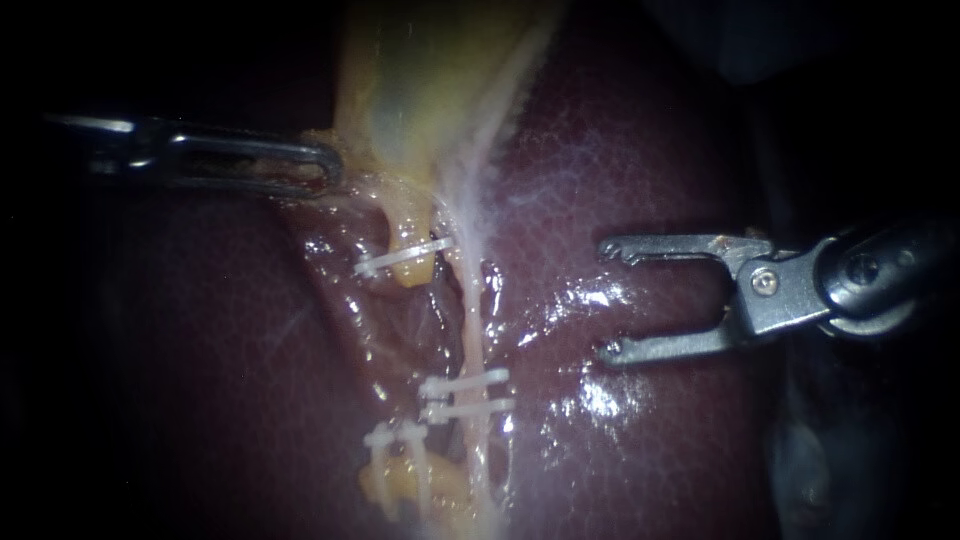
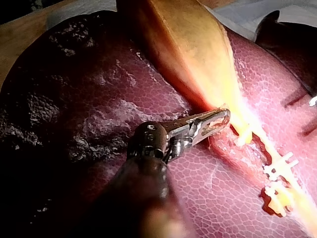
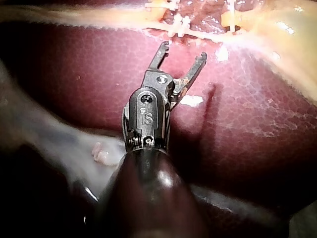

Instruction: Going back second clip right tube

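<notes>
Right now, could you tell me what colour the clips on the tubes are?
The clips are white; the endoscope view shows them best.

Left instrument (image 1: pixel 328 165) enters from the left, its shaft nearly level and its tip in line with it. Right instrument (image 1: pixel 607 300) enters from the right, wrist straight, jaws spread wide in a fork, tips pointing left and holding nothing.

We are at a surgical practice bench. A liver (image 2: pixel 74 99) and its yellowish gallbladder (image 2: pixel 188 44) lie in the open on a tan counter (image 2: pixel 17 47), with a pale sheet (image 2: pixel 247 15) at the edge. The slender left instrument (image 1: pixel 337 168) and right instrument (image 1: pixel 602 300) reach over tissue carrying white clips (image 1: pixel 465 392).
</notes>
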Available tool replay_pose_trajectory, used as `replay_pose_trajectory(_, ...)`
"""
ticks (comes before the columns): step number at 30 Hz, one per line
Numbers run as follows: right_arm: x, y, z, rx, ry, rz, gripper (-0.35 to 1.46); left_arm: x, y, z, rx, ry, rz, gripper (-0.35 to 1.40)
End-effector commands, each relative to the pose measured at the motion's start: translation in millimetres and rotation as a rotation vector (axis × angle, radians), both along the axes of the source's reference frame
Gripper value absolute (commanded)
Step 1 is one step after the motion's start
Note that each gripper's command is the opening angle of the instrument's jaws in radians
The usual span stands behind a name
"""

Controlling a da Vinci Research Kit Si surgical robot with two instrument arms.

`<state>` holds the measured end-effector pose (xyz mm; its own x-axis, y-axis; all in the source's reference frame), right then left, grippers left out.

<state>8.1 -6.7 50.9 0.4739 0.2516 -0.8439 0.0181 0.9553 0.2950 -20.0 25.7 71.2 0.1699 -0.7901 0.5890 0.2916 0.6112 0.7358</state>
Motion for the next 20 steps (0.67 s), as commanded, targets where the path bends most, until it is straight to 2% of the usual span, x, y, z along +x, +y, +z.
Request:
replay_pose_trajectory(1, 0.0, 0.0, 0.0, 0.002, 0.000, -0.004, 0.50, -0.3, -0.1, 0.5, -0.002, 0.002, 0.004, -0.35)
replay_pose_trajectory(8, 0.0, -0.1, 0.0, 0.002, 0.000, -0.004, 0.50, -2.2, -0.8, 3.5, -0.007, -0.001, 0.027, -0.35)
replay_pose_trajectory(20, 0.2, -0.2, 0.0, 0.004, 0.001, -0.010, 0.50, -2.0, -0.7, 3.5, -0.005, -0.001, 0.032, -0.35)
